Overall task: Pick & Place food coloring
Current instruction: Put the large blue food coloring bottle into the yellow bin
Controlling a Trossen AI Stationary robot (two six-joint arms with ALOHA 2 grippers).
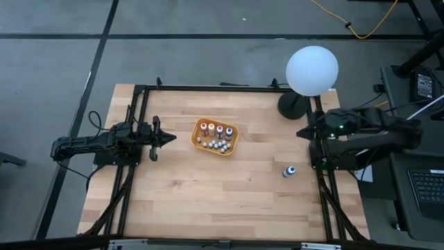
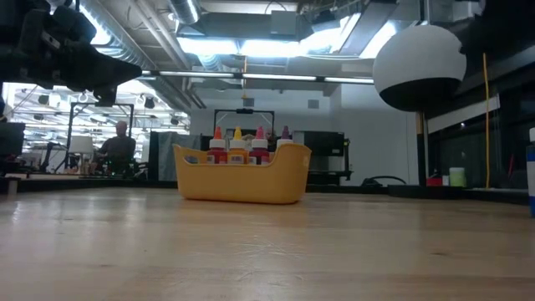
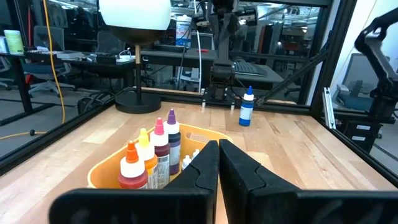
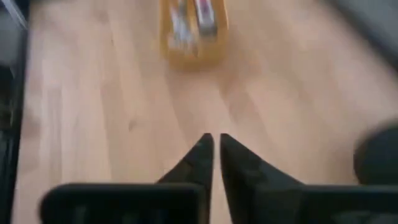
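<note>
Bottles (image 1: 212, 128) are standing in the orange tray (image 1: 232, 144) mid-table, one blue-capped bottle (image 1: 289, 171) sitting near the right edge, both tools — left tool (image 1: 168, 138), right tool (image 4: 214, 144) — showing fingers together.

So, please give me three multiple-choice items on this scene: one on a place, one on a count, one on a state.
1. Where does the blue-capped bottle stand?
A. inside the orange tray
B. alone on the table, toward the right arm's side
C. beside the left gripper

2. How many bottles stand upright in a row in the orange tray?
A. one
B. four
C. nine

3. How is the left gripper?
A. shut, empty
B. wide open
C. holding a bottle

Answers: 1 B, the high view shows it apart from the tray; 2 B, four coloured tops there; 3 A, its fingers meet with nothing between.
</note>
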